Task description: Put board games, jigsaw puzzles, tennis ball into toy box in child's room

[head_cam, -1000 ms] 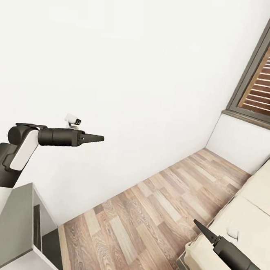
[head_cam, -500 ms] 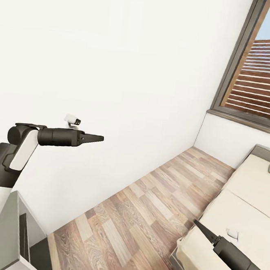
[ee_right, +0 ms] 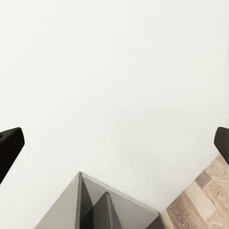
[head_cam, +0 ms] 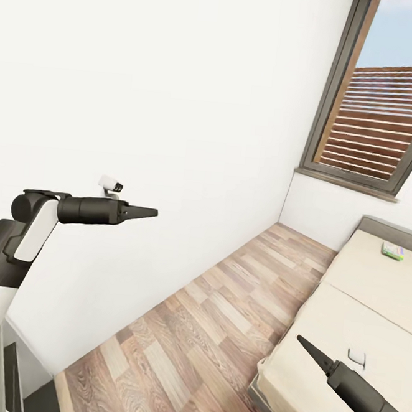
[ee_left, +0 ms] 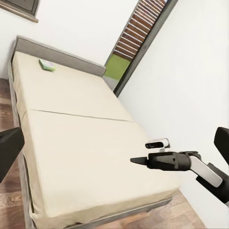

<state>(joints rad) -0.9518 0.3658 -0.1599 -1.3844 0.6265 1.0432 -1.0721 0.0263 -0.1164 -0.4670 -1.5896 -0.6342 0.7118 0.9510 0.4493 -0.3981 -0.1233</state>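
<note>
The cream bed (head_cam: 373, 295) lies at the right of the head view, with a small green board game (head_cam: 392, 250) flat on its far end near the headboard. The left wrist view shows the same board game (ee_left: 46, 65) on the bed (ee_left: 86, 143). My left gripper (head_cam: 149, 212) is held out in the air before the white wall, open and empty. My right gripper (head_cam: 304, 344) hovers over the near corner of the bed, open and empty; the right gripper (ee_left: 136, 161) is also caught in the left wrist view. The table and the toy box are out of view.
A dark-framed window (head_cam: 382, 121) with a slatted fence outside sits above the bed's head. A strip of wood-plank floor (head_cam: 221, 320) runs between the white wall and the bed. A grey furniture edge (head_cam: 4, 376) is at the lower left, and a grey furniture corner (ee_right: 90, 205) appears in the right wrist view.
The head view has swung right: the window and bed take up more of it, the green board game has come into sight, and the grey furniture has slid off left. Both arms keep their pose.
</note>
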